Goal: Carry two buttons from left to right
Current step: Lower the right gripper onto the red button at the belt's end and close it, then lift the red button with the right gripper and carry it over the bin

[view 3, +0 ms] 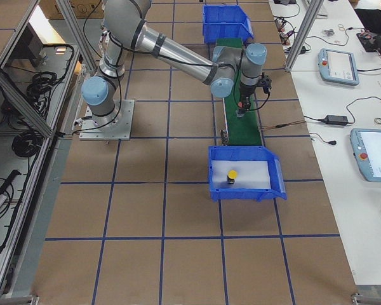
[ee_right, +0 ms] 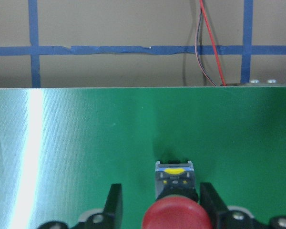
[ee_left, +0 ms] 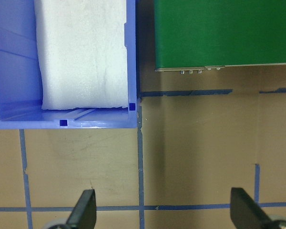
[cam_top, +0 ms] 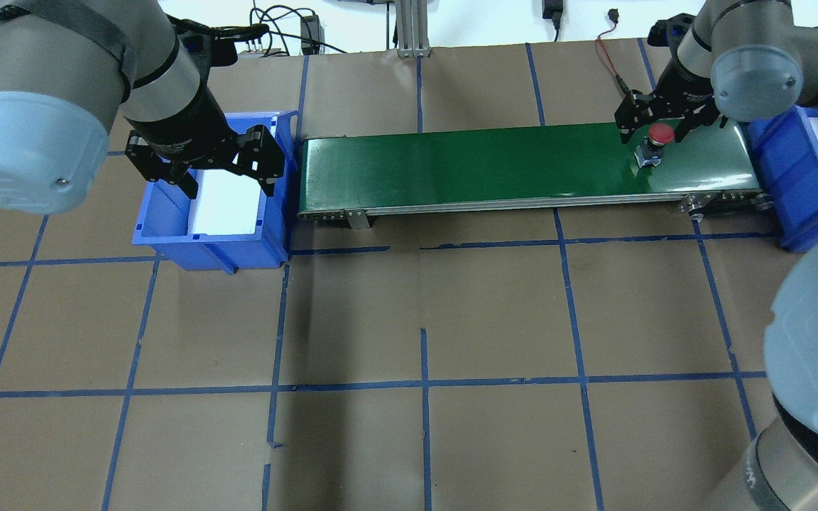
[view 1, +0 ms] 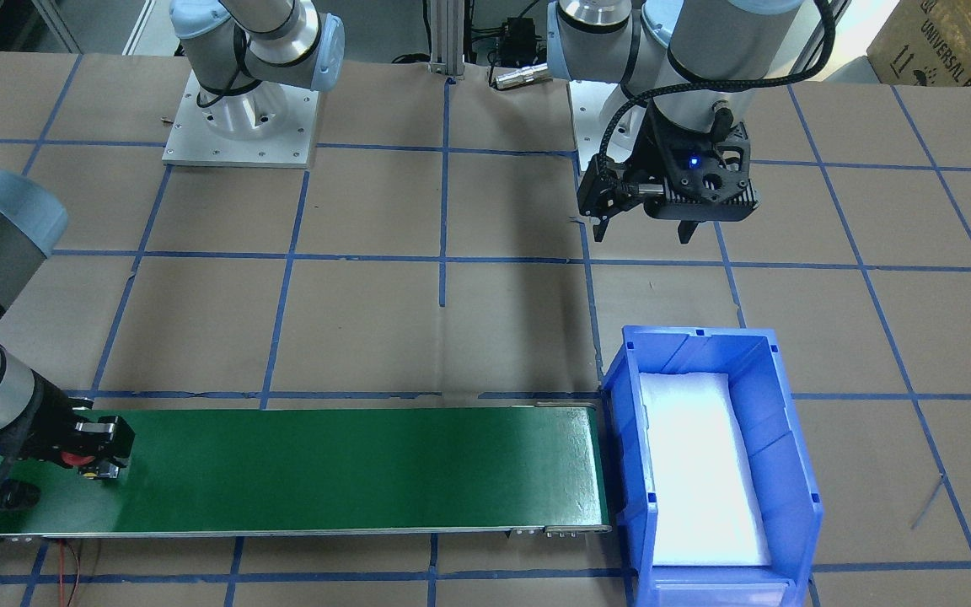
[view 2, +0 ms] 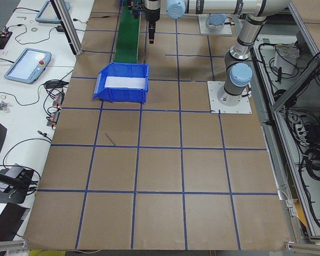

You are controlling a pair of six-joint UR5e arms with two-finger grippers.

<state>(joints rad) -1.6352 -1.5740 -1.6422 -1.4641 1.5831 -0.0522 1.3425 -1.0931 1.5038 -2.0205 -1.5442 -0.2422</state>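
Note:
The red button (ee_right: 176,217) stands upright on the green conveyor belt (ee_right: 86,143) at its right end; it also shows in the overhead view (cam_top: 660,133). My right gripper (ee_right: 161,187) is open and low over the belt, one finger on each side of the button; whether a finger touches it I cannot tell. The yellow button (view 3: 231,175) lies on white foam in the right blue bin (view 3: 244,190). My left gripper (ee_left: 164,212) is open and empty, above the table beside the left blue bin (ee_left: 62,121), which holds only white foam.
The belt (cam_top: 487,163) runs between the left bin (cam_top: 210,241) and the right bin (cam_top: 792,163). A red and black wire (ee_right: 209,43) lies on the table behind the belt's right end. Both arm bases (view 1: 241,118) stand at the robot's side of the table.

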